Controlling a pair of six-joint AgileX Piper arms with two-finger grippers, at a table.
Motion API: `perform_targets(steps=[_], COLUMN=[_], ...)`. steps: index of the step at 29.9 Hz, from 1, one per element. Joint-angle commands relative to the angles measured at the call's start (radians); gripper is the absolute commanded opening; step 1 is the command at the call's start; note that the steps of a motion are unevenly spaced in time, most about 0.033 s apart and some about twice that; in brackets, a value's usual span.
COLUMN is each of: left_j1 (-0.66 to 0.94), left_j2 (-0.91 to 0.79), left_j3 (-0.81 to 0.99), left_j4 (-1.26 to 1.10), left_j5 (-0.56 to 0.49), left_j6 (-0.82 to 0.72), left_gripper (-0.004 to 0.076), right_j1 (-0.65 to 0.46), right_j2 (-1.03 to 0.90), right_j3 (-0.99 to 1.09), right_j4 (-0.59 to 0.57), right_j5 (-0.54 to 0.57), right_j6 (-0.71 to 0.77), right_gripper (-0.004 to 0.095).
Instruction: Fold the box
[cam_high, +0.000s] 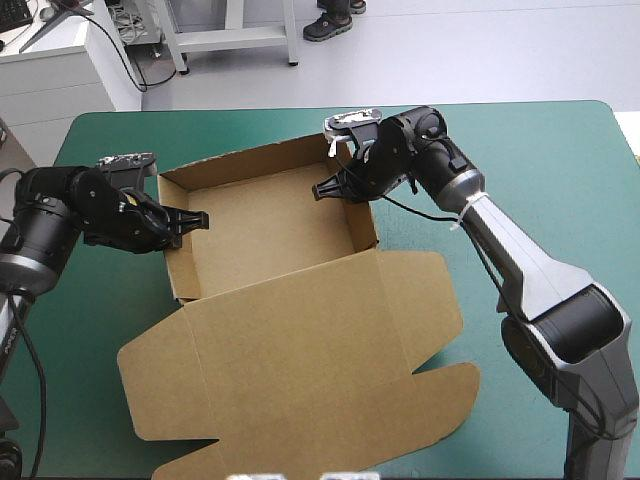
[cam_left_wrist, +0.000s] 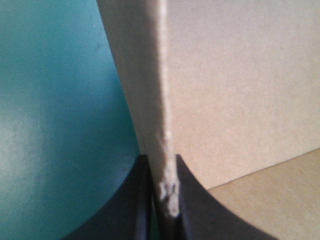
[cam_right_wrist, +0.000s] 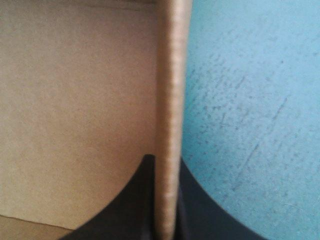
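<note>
In the lower half of the high view, the brown box (cam_high: 290, 300) has its lid (cam_high: 300, 360) lying flat on the counter (cam_high: 560, 180). The lid is a wide sheet of matte board with rounded tuck flaps (cam_high: 425, 300) on its right side. Its near edge runs close to the bottom of the frame. Teal-green cover lies bare on the right of the picture, past the right arm, with a narrower strip at lower left.

Above the lid, in the middle of the picture, the tray (cam_high: 270, 230) stands with four walls raised, its floor bare brown board. The left gripper (cam_high: 195, 220) comes in from the left of the picture and is clamped on the left wall (cam_high: 175, 255). In its wrist view the black fingers pinch a thin cut edge, frayed and pale where they grip. The teal-green cover lies to one side of this edge, the tray's inside to the other.

The right gripper (cam_high: 325, 190) reaches down from the upper right and is clamped on the right wall (cam_high: 365, 215). Its wrist view shows a thicker, rounded, ribbed rim between the fingers.

Beyond the tray's far wall (cam_high: 250, 160), bare cover runs to the counter's far edge near the top of the frame.
</note>
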Motion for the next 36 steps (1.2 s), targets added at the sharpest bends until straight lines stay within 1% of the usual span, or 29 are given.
perform_targets(steps=[1,5,9,13,15,19,22,25,30,36], left_j1=[-0.068,-0.103,-0.13,-0.13,-0.13,-0.13,-0.132,-0.141,-0.164,-0.181], left_j2=[-0.004,0.07,0.168,0.276,0.336,0.435,0.491,0.528,0.555,0.567], left_j3=[-0.038,-0.095,-0.208,-0.361,-0.433,-0.524,-0.536,-0.536,-0.536,-0.536], left_j4=[-0.029,-0.018,-0.02,-0.02,-0.004,-0.006,-0.007,-0.002,-0.005,-0.014], left_j5=[-0.12,-0.122,-0.094,-0.021,0.018,0.078,0.1,0.109,0.106,0.103], left_j6=[-0.004,-0.015,-0.015,-0.021,-0.033,-0.033,-0.033,-0.017,0.005,0.008], left_gripper=[-0.0008,-0.0008,-0.0008,-0.0008,-0.0008,-0.0008,-0.0008,-0.0008,-0.0008,-0.0008], right_j1=[0.006,-0.003,-0.017,-0.024,-0.024,-0.037,-0.076,-0.118,-0.184,-0.173], right_j2=[-0.065,-0.079,-0.094,-0.094,-0.094,-0.095,-0.095,-0.095,-0.093,-0.049], right_j3=[-0.038,-0.039,-0.028,-0.005,0.045,0.172,0.232,0.234,0.22,0.22], right_j4=[0.06,-0.026,-0.038,-0.078,-0.112,-0.112,-0.106,-0.082,-0.091,-0.083], right_j5=[0.028,0.093,0.093,0.093,0.093,0.093,0.093,0.087,0.089,0.072], right_j6=[-0.006,0.038,0.06,0.086,0.092,0.094,0.094,0.087,0.082,0.073], right_gripper=[-0.0008,-0.0017,-0.0017,-0.0017,-0.0017,-0.0017,-0.0019,-0.0019,-0.0017,-0.0017])
